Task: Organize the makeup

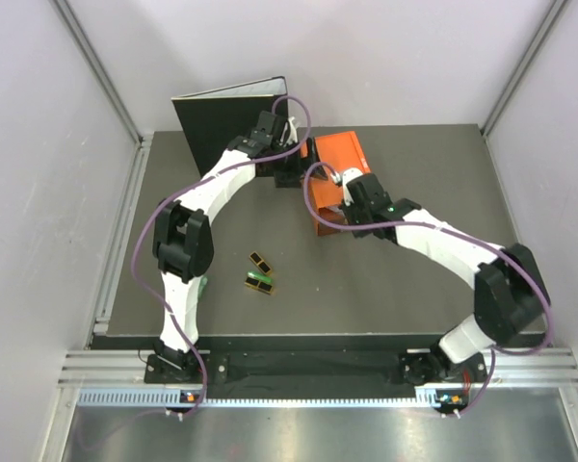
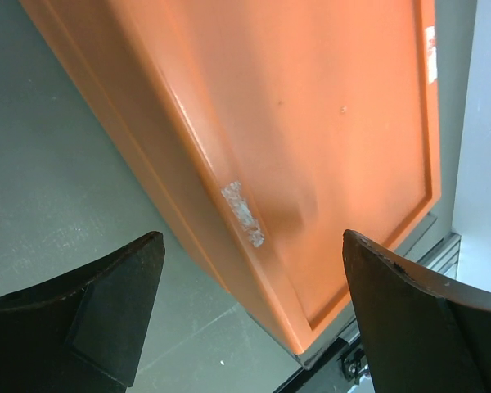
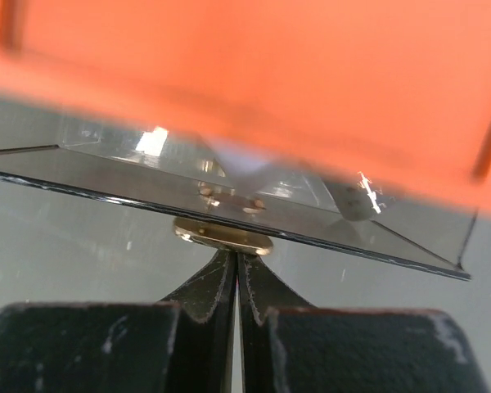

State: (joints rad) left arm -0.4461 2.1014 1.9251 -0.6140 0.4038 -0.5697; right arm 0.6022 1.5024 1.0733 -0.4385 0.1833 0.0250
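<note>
The makeup we can find lies on the bench [image 1: 414,298], near and to the left of the orange box [image 1: 335,178]: two small black cases [image 1: 260,272] side by side, one with a green strip. A green piece [image 1: 203,286] also peeks out from behind the left arm's elbow, mostly hidden. All of it is well apart from both grippers.

We judge the cases to be light, stiff and smooth-shelled, so they may skid or twist out of a careless pinch. They lie flat and low on the bench. The best hold is probably across the two long sides, fingers coming straight down and closing gently at the middle.

The left gripper [image 2: 252,246] stands wide, holding nothing, poised over the box's lid at the far side of the bench near the black binder [image 1: 226,115]. The right gripper [image 3: 236,264] has its fingers pressed together at the box's near face, right below a gold knob [image 3: 221,235]. It does not actually nip the knob, as the fingers are shut below it.

Only the top view shows the makeup and how the arms stand. The left wrist view alone shows a scuffed or taped patch [image 2: 243,214] on the lid. The right wrist view alone shows the clear drawer front [image 3: 147,176] carrying that knob — detail the top view hides behind the arm.
</note>
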